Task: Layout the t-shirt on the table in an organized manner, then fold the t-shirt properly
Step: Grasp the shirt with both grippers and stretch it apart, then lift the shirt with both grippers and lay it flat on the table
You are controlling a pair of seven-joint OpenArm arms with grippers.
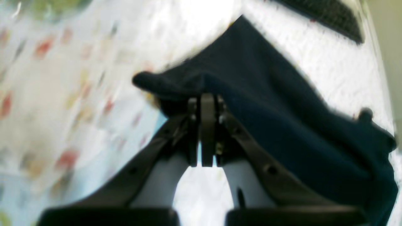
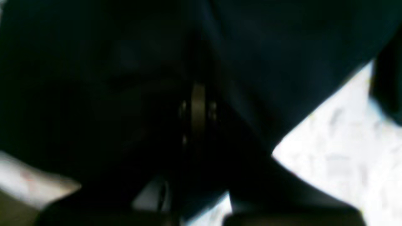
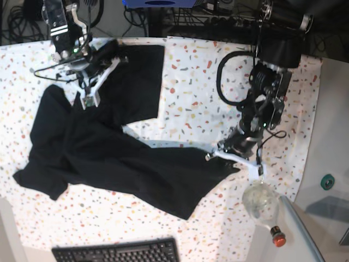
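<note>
The black t-shirt (image 3: pixel 109 158) lies crumpled and spread slantwise across the speckled table (image 3: pixel 191 103). My left gripper (image 3: pixel 226 158) is at the shirt's right-hand corner, on the right of the base view. In the left wrist view the left gripper (image 1: pixel 207 95) is shut on a raised fold of the t-shirt (image 1: pixel 282 103). My right gripper (image 3: pixel 87 101) sits at the shirt's upper left part. In the dark, blurred right wrist view the right gripper (image 2: pixel 198 94) has its fingers together, with the t-shirt (image 2: pixel 282 47) all around them.
A black keyboard (image 3: pixel 117 252) lies at the table's near edge, and the keyboard (image 1: pixel 329 14) also shows in the left wrist view. A clear bulb-shaped object (image 3: pixel 260 201) and a red-capped item (image 3: pixel 278 239) sit by the near right corner. Cables crowd the far side.
</note>
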